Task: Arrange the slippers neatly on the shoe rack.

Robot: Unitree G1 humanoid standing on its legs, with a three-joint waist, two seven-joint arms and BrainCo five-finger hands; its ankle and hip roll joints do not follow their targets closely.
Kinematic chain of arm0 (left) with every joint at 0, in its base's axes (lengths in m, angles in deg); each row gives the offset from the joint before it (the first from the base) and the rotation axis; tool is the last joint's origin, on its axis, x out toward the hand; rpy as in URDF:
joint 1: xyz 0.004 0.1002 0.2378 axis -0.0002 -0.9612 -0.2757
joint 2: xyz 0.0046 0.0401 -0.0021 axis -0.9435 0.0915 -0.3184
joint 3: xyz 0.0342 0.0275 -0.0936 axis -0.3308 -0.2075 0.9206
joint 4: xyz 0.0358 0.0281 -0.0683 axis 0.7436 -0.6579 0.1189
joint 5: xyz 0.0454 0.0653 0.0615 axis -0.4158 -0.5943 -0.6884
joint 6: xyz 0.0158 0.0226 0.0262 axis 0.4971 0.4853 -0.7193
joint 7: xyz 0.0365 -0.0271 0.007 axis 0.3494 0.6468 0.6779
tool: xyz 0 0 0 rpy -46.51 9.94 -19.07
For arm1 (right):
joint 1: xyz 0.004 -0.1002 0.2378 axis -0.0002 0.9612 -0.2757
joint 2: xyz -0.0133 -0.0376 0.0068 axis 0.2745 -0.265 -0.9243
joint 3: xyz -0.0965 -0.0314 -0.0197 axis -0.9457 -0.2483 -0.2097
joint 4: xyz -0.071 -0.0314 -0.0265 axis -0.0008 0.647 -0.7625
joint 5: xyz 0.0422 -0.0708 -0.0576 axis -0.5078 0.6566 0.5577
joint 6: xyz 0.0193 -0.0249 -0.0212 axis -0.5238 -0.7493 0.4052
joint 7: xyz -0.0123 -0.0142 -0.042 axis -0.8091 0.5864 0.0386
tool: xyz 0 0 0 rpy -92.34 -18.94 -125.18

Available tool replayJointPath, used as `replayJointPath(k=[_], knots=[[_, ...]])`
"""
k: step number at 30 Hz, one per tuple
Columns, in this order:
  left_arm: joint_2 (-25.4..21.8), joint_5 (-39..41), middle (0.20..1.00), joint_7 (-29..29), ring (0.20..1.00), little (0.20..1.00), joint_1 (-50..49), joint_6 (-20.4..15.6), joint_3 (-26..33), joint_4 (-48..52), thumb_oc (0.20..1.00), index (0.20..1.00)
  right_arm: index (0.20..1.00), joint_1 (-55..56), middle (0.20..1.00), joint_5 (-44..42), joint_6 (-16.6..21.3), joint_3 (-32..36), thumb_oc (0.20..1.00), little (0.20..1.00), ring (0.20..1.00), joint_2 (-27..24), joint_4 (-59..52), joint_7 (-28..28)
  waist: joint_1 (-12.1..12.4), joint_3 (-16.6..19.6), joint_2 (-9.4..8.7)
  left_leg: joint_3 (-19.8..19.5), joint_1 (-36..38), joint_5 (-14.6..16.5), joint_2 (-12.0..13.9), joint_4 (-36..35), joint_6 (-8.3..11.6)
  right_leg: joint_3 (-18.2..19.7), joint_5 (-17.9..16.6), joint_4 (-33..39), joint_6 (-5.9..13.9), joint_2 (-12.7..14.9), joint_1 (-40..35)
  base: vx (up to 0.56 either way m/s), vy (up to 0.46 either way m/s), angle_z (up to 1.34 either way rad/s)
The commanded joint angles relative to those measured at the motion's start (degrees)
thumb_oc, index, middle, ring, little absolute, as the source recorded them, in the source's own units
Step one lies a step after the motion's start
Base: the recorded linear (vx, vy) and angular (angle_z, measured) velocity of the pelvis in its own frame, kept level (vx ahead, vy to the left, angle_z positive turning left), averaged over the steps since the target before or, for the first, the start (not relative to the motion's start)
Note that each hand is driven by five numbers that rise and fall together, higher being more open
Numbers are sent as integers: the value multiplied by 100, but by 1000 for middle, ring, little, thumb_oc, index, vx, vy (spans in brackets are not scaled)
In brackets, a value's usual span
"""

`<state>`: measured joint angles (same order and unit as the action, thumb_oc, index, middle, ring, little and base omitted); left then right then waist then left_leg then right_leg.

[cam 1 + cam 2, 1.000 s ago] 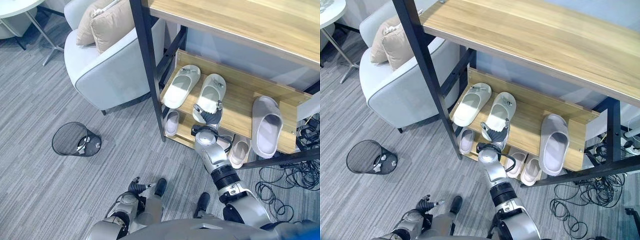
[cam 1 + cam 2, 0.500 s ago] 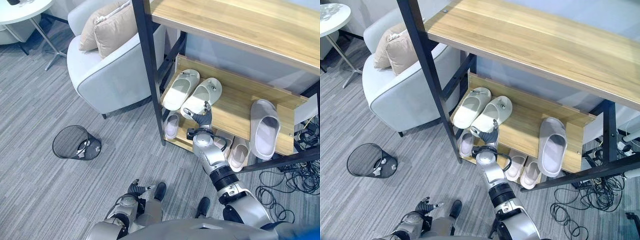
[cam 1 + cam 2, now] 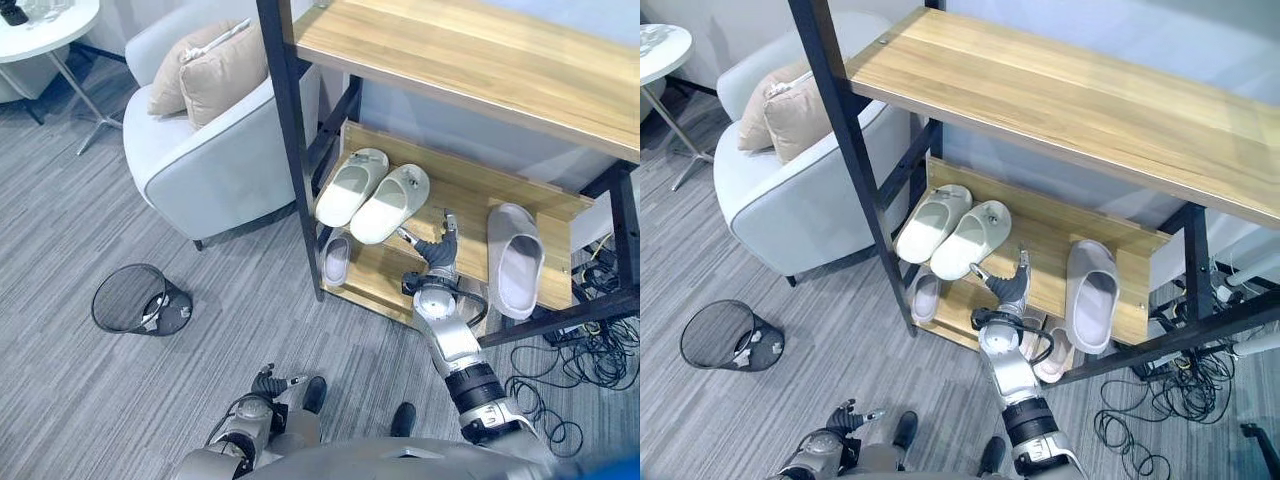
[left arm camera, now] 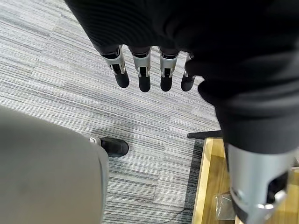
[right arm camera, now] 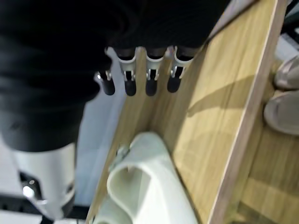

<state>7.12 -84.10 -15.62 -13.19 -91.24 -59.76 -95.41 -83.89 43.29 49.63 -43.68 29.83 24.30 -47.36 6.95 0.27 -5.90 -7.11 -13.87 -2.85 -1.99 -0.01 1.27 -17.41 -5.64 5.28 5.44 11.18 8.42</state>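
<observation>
A grey striped carpet [image 3: 120,400] covered the floor, with a pale armchair [image 3: 215,165] holding two beige cushions [image 3: 215,70] at the left and a black mesh wastebasket [image 3: 140,300] on the carpet in front of it. In the left eye view the black-framed wooden shoe rack [image 3: 520,200] stood beside the armchair, its front post [image 3: 290,150] just left of the slippers. On the middle shelf two cream slippers [image 3: 372,195] lay side by side, touching, and one grey slipper [image 3: 514,260] lay well apart at the shelf's right end. The right hand [image 3: 438,255] hovered over the bare wood between them, fingers spread and holding nothing. The left hand [image 3: 268,383] hung beside the body.

In the right eye view three more slippers showed on the lower shelf: one [image 3: 924,296] at the left, two partly hidden behind the right arm.

In the left wrist view the left hand's fingers [image 4: 142,77] hung straight and empty above the carpet.

In the right wrist view the right hand's fingers [image 5: 140,77] were straight over the shelf board, one cream slipper [image 5: 145,186] beyond them and untouched.
</observation>
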Motion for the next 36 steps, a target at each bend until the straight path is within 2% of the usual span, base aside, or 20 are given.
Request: replayJointPath(k=[1,4,6,8,10,13,15,19,20,26,28,36], knots=[[587,67,1000,-8,1000,1000,-182,-17,-192,-723,1000,1000,1000,-219,1000,-54,318,-119,1000,1000,1000,73,-366,-487,107,-138,37,262,296,-177,151,-499,-218,3,314,-28,553,351,-604,-16,-42,-15],[528,78,1000,6,1000,1000,-215,-25,-99,-734,1000,1000,1000,1,1000,334,359,-240,1000,1000,1000,-220,-618,-715,50,-103,36,316,366,-162,173,-499,-217,51,316,-28,522,327,-651,-4,-29,-6],[517,122,1000,-28,1000,1000,-263,-55,-59,-675,1000,1000,1000,336,1000,845,556,-193,1000,1000,1000,-730,-916,-577,-18,-39,62,337,443,-142,192,-499,-210,78,337,-28,505,314,-704,5,-23,-6],[500,159,1000,-19,1000,1000,-341,-53,-22,-659,1000,1000,1000,507,1000,1323,338,-9,1000,1000,1000,-1162,-1061,-378,-64,7,77,352,493,-132,197,-499,-212,98,348,-28,498,304,-731,-3,-20,-6],[497,154,1000,-20,1000,1000,-387,-62,-20,-662,1000,1000,1000,610,1000,1523,140,215,1000,1000,1000,-1365,-1056,-293,-92,33,96,373,532,-118,207,-499,-217,113,359,-28,495,305,-756,4,-8,-8],[496,152,1000,-6,1000,1000,-452,-48,-1,-730,1000,1000,1000,666,1000,1434,-25,660,1000,1000,1000,-1439,-1056,-296,-145,83,123,407,569,-108,216,-499,-216,169,356,-28,470,289,-755,9,-8,-15],[480,97,1000,6,1000,1000,-475,-18,-11,-809,1000,1000,1000,582,1000,935,-127,998,1000,1000,1000,-1280,-986,-620,-158,122,122,419,579,-97,214,-499,-216,185,345,-28,462,283,-757,19,-22,-11],[444,81,1000,11,1000,1000,-460,-41,6,-883,1000,1000,1000,323,1000,767,-91,1253,1000,1000,1000,-1283,-948,-871,-156,138,100,404,548,-101,210,-499,-206,191,327,-28,462,275,-727,19,-18,0],[450,74,1000,6,1000,1000,-454,-34,-7,-938,1000,1000,1000,208,1000,842,-236,1356,1000,1000,1000,-1322,-877,-1002,-144,153,74,401,509,-104,210,-499,-198,195,317,-28,467,276,-690,19,-21,6],[466,60,1000,-34,1000,1000,-473,-41,-23,-958,1000,1000,1000,130,1000,893,-460,1622,1000,1000,1000,-1324,-739,-871,-107,176,61,373,439,-108,202,-499,-182,177,328,-28,480,276,-645,17,-11,4],[478,55,1000,-54,1000,1000,-543,-47,-32,-994,1000,1000,1000,4,1000,1031,-826,1815,1000,1000,1000,-1467,-603,-959,-86,180,72,366,422,-100,197,-499,-180,170,334,-28,472,275,-640,36,-6,7],[478,51,1000,-79,1000,1000,-577,-82,-21,-1092,1000,1000,1000,-116,1000,1245,-999,2043,1000,1000,1000,-1770,-231,-1046,-59,182,91,355,413,-96,181,-499,-178,155,335,-28,475,290,-644,9,1,2]])
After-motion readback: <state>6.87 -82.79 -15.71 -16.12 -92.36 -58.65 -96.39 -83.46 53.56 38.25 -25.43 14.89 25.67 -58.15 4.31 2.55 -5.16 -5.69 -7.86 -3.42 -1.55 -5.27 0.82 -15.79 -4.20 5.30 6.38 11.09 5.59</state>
